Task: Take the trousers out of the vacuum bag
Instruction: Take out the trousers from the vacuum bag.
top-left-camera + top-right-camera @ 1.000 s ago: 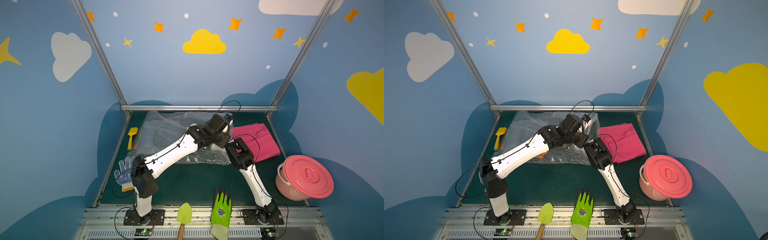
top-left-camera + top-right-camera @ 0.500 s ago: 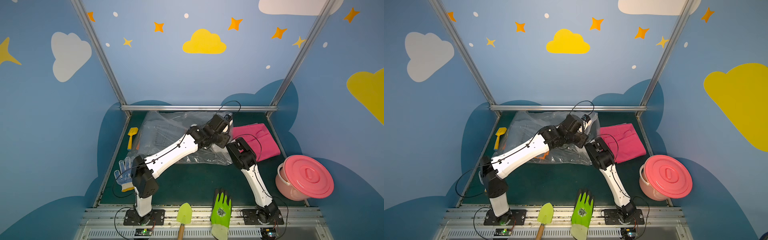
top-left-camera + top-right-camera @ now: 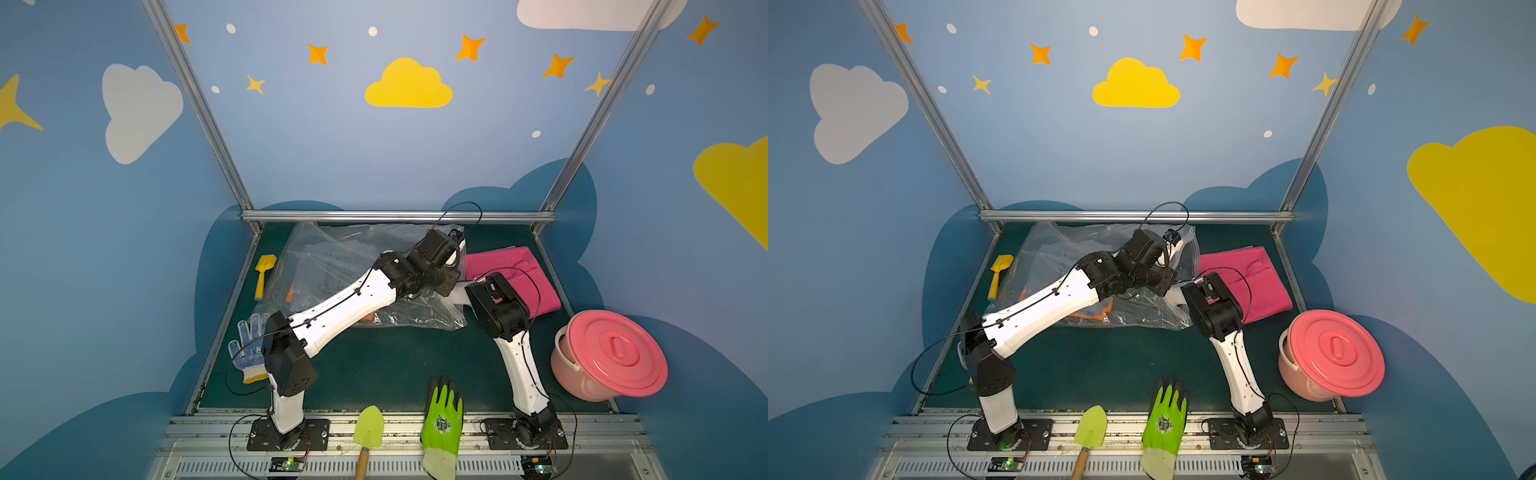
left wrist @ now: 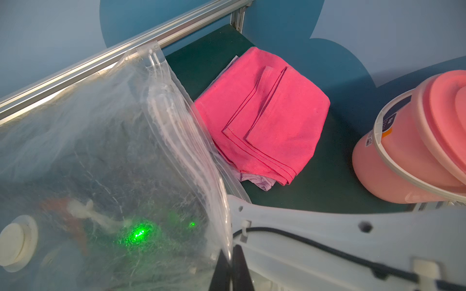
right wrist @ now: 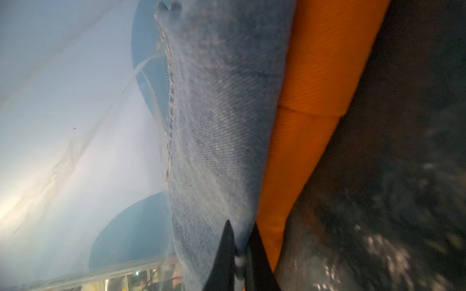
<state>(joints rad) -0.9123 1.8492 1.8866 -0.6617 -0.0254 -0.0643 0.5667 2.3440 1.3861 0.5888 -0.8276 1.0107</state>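
- Top views both show a dark green mat [image 3: 395, 365] walled by blue panels painted with clouds and stars. The bag [image 3: 345, 266] lies crumpled at the mat's far end, against a silver rail [image 3: 395, 216].
- Folded pink trousers [image 3: 519, 270] lie outside the bag, just beside its zip edge on the right arm's side. In the left wrist view, lilac trousers [image 4: 254, 179] peep out beneath them.
- Inside the bag, orange trousers [image 3: 289, 293] show through the plastic. The right wrist view has denim trousers [image 5: 219, 126] lying against them.
- The left gripper [image 4: 230, 267], its arm reaching across the bag, is clamped on the zip edge with the plastic between its closed fingers.
- The right gripper [image 5: 239, 259], inside the bag, is pinched tight on the edge of the denim trousers.
- A round white valve [image 4: 13, 241] sits on the bag's upper sheet.
- A pink lidded bucket [image 3: 611, 357] stands well apart from the bag, past the pink trousers.
- A yellow spade [image 3: 262, 274] lies just beside the bag on the left arm's side, with a dotted glove [image 3: 245, 349] nearer the arm bases.
- A green glove [image 3: 442, 415] and a green trowel [image 3: 368, 424] lie well apart from the bag, at the mat's front edge between the arm bases.
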